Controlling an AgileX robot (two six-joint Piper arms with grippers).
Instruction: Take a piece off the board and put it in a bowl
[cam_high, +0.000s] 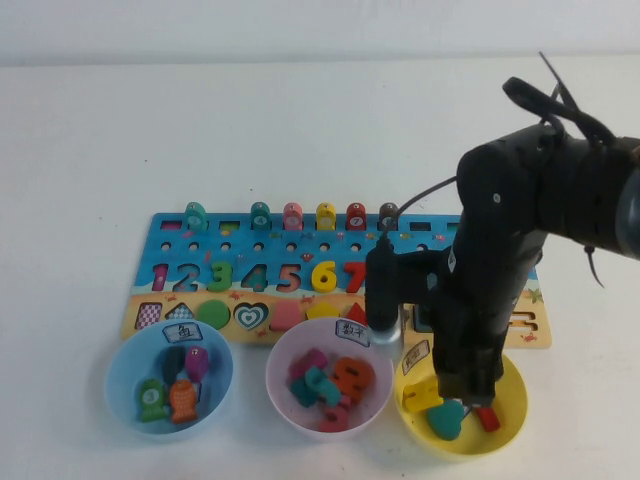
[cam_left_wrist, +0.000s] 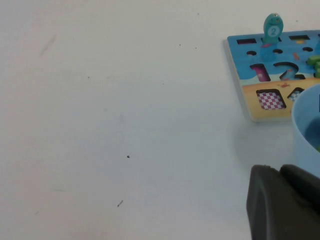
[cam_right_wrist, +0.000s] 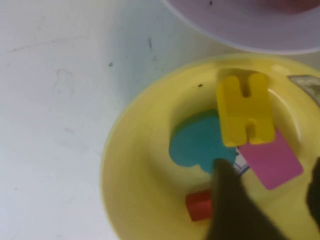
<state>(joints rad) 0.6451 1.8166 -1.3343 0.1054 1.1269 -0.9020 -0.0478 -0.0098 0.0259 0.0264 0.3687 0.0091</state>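
Inside yellow bowl (cam_right_wrist: 135, 165): equals-sign piece (cam_right_wrist: 245, 110), below open right pincer (cam_high: 470, 398).

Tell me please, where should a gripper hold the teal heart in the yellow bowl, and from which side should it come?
Probably from straight above, pinching across the heart's two thin edges at its exposed rounded lobe. The teal heart lies flat on the floor of the yellow bowl, whose walls block a sideways approach. The yellow equals-sign piece overlaps its other side. The right gripper hangs open over this bowl; the left gripper is parked over bare table.

White table (cam_high: 80, 180) under the board (cam_high: 170, 275), light blue bowl (cam_high: 120, 375), pink bowl (cam_high: 280, 395), yellow bowl (cam_high: 510, 425).
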